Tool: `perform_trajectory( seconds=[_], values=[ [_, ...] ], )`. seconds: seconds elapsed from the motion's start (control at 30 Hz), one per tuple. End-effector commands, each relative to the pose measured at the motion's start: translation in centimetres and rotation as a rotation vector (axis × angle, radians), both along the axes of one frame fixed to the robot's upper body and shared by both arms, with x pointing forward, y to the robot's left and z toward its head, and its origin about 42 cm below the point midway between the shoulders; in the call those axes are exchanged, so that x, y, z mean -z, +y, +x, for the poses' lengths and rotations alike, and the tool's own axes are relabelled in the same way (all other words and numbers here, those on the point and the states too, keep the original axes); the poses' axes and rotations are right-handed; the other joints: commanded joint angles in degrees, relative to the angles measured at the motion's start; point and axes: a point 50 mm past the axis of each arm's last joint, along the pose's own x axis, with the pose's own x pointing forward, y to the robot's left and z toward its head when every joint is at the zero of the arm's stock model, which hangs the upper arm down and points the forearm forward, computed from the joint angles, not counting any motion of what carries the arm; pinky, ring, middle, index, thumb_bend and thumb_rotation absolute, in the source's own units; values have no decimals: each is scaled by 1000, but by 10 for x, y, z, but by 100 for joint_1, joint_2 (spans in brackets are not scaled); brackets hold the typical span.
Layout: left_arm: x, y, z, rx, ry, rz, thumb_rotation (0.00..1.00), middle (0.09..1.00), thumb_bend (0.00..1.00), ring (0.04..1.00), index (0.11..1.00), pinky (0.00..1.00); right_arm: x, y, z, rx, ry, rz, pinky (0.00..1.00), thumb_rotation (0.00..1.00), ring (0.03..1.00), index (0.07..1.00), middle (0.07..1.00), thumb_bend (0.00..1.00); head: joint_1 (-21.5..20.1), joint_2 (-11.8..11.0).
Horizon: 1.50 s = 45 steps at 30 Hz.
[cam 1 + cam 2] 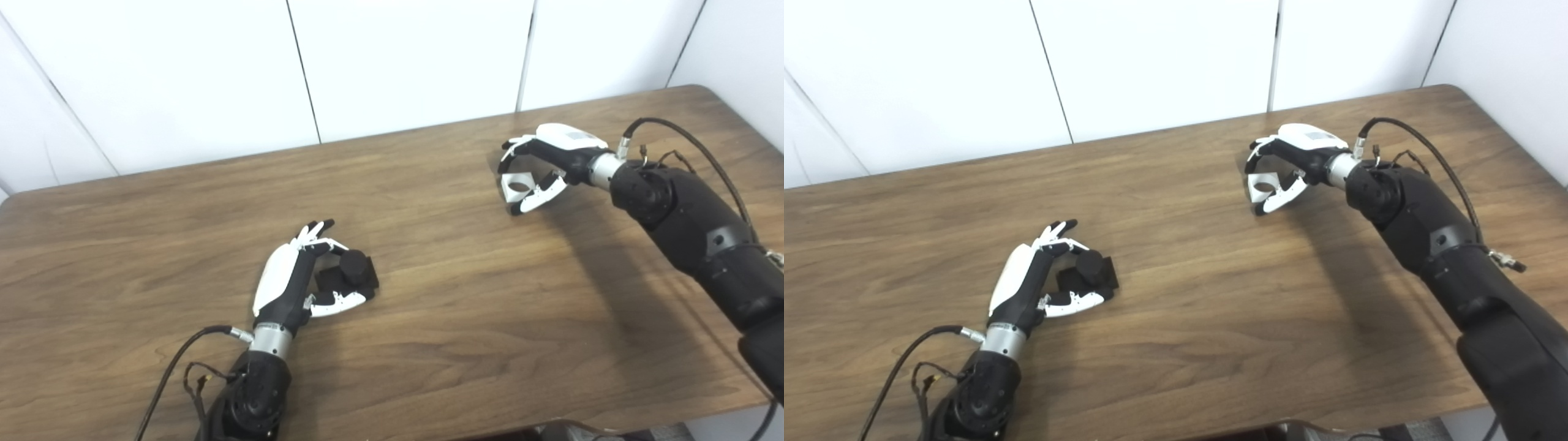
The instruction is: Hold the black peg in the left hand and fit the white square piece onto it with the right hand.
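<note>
Lower left of the frame, the left hand (294, 282) lies low on the surface (429, 294), fingers and thumb curled around the peg (352, 272). Upper right, the right hand (542, 168), wrist bent down, pinches the white piece (517, 184).

One black peg (350, 274); one white square piece (516, 184); two hands.
</note>
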Motion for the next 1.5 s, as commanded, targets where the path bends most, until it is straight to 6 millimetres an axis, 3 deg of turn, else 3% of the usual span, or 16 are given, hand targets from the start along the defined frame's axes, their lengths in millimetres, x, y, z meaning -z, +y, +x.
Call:
perform_trajectory(
  seconds=[0.0,1.47],
  values=[
    [9,19,-2,-44,47,78,86,945,518,1000,492,1000,-31,-12,9,0,-61,-41,974,262,947,704,912,832,-7,-1],
    [7,20,-5,-42,54,94,86,944,518,1000,492,1000,-23,-18,4,29,-51,-44,975,288,959,691,920,807,82,101]
  ],
)
